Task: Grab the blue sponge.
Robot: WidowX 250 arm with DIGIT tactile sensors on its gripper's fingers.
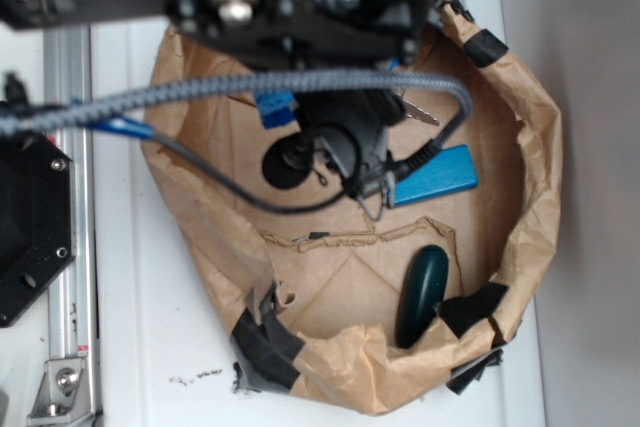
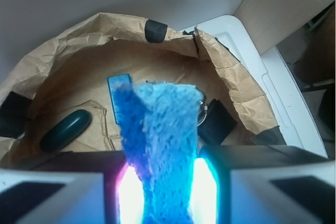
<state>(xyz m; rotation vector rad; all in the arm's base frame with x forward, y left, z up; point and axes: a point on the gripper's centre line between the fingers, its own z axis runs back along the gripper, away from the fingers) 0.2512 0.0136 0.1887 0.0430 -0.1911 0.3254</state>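
Wrist view: my pincer (image 2: 160, 182) is clamped on the blue sponge (image 2: 160, 145), pinched between both fingers (image 2: 131, 192), raised above the paper-lined basin (image 2: 236, 93) holding the glossy blue block (image 2: 119, 90) and dark green oval (image 2: 65, 129).

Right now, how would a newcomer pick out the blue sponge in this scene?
Find the crumpled brown paper bag lying open on the white surface. Above its floor, the gripper holds the rough, porous blue sponge pinched between its fingers. The smooth, glossy blue rectangular block lies flat below it instead.
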